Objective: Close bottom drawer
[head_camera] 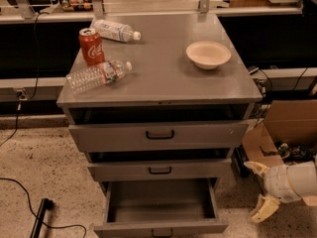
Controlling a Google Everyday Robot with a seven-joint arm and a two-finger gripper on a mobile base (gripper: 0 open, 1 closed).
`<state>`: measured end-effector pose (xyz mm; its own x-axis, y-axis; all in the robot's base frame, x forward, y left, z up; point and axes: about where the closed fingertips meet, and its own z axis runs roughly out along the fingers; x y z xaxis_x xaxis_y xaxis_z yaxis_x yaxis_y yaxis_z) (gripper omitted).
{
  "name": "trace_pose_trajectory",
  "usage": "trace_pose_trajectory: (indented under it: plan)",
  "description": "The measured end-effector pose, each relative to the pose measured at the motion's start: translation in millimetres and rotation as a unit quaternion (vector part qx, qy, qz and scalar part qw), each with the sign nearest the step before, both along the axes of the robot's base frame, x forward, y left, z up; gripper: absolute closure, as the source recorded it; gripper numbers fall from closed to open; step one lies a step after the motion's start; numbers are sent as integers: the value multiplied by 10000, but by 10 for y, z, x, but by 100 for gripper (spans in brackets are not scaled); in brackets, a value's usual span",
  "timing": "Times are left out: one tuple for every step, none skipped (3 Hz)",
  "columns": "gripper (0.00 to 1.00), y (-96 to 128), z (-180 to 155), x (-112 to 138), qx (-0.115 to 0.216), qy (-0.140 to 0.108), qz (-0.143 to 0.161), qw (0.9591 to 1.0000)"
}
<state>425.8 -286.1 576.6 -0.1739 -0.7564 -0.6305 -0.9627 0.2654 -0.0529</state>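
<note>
Little of the closing looks done: the grey metal bottom drawer (161, 227) stands pulled well out at the near foot of the grey three-drawer cabinet (158, 83). The cream two-finger gripper (258, 190) hangs low to the drawer's right, fingers spread, touching nothing. Bare speckled floor (240, 212) seems to separate them, leaving room to swing in, while the brown cardboard box (292, 128) crowds farther back.

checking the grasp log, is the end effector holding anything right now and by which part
Nothing is held. The end effector hangs open, low to the right of the cabinet, clear of the pulled-out bottom drawer.
</note>
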Motion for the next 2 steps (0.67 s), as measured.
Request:
trace_pose_trajectory:
  plan:
    - [0, 303, -502, -292, 282, 248, 208, 9991]
    - [0, 309, -524, -291, 336, 279, 245, 9987]
